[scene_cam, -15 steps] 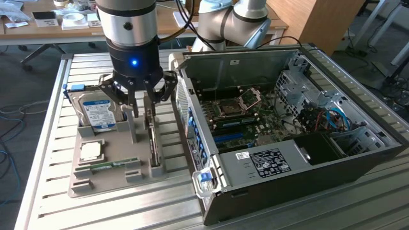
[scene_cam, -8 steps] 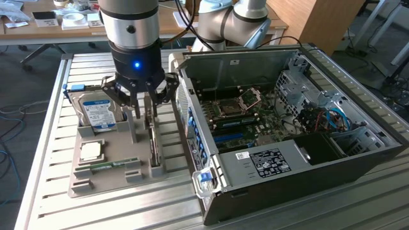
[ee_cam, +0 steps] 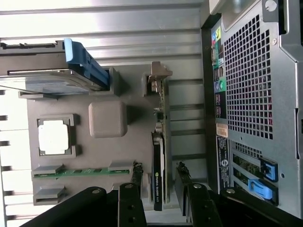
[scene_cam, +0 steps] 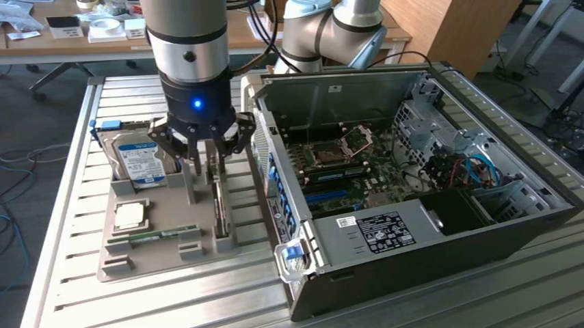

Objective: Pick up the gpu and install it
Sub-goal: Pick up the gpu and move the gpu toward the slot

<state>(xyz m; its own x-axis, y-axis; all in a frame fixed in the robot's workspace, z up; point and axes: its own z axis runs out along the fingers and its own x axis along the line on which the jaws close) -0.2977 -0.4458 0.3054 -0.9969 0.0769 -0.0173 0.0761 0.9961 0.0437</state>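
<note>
You have a big metal table (scene_cam: 119,301) made of long silver slats. On it, toward the exterior view's right, lies the black computer case (scene_cam: 429,270) with its side off, so you can look in at the green board and the wires. Your arm (scene_cam: 187,41) comes straight down over the grey tray (scene_cam: 155,263), which sits just beside the case on the exterior view's left. Your gripper (ee_cam: 158,166) hangs low over the tray with its fingers partly open, and it holds nothing. At the far end of the tray the silver hard drive (scene_cam: 141,160) stands with its blue and white label showing. The gpu (scene_cam: 220,219) stands on its thin edge in a slot on the side of the tray nearest the case. It is right under your gripper. In the wrist view one finger is on each side of the card, with a little gap on both sides, so they do not touch it. Near the middle of the tray lies the square chip (scene_cam: 130,216), and next to it lies the thin green RAM stick (scene_cam: 164,236).
</note>
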